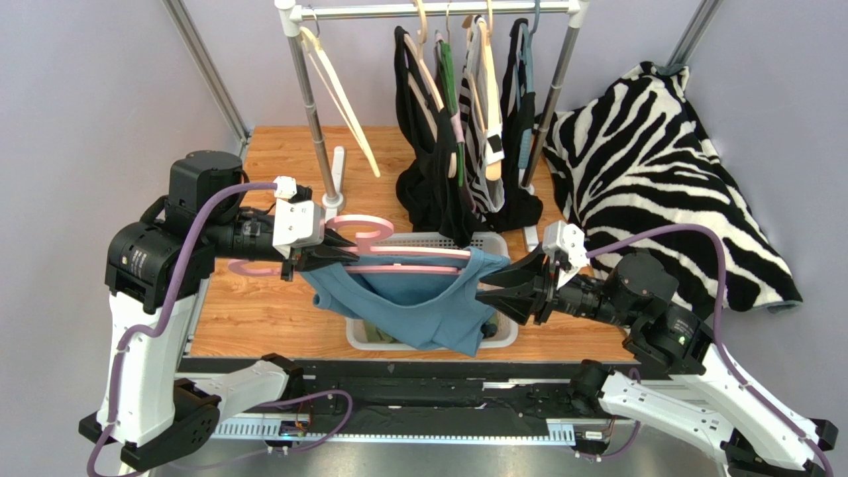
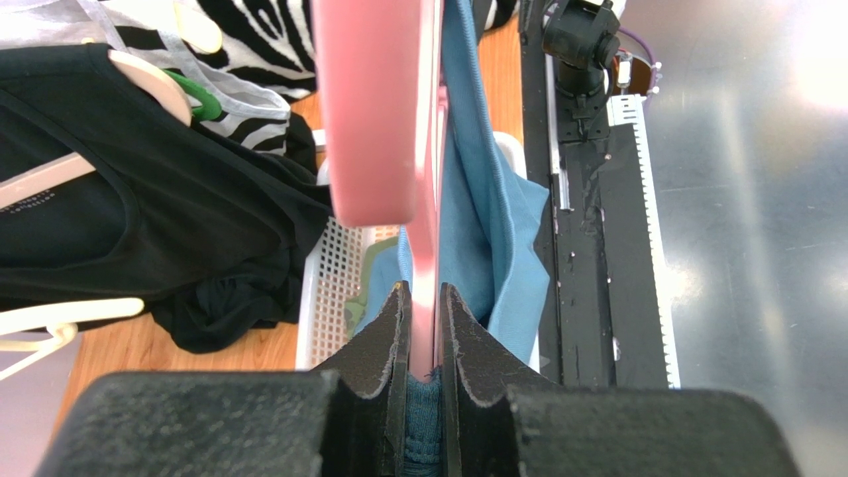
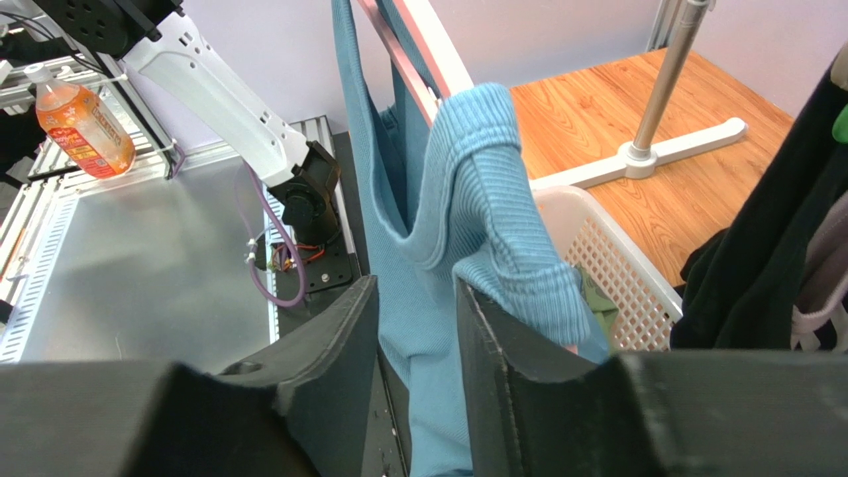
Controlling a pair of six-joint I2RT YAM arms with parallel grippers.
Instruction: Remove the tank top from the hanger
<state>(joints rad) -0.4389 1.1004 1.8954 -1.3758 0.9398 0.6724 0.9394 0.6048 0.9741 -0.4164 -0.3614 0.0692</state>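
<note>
We see a blue ribbed tank top (image 1: 418, 303) sagging from a pink hanger (image 1: 408, 251) lying level in mid-air, its right strap looped over the hanger's end.

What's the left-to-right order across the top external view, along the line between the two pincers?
left pincer, clamped on the pink hanger → blue tank top → right pincer → zebra-striped fabric

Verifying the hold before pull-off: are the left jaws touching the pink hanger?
Touching. In the left wrist view the left jaws clamp the thin bar of the pink hanger, with no gap on either side.
</note>
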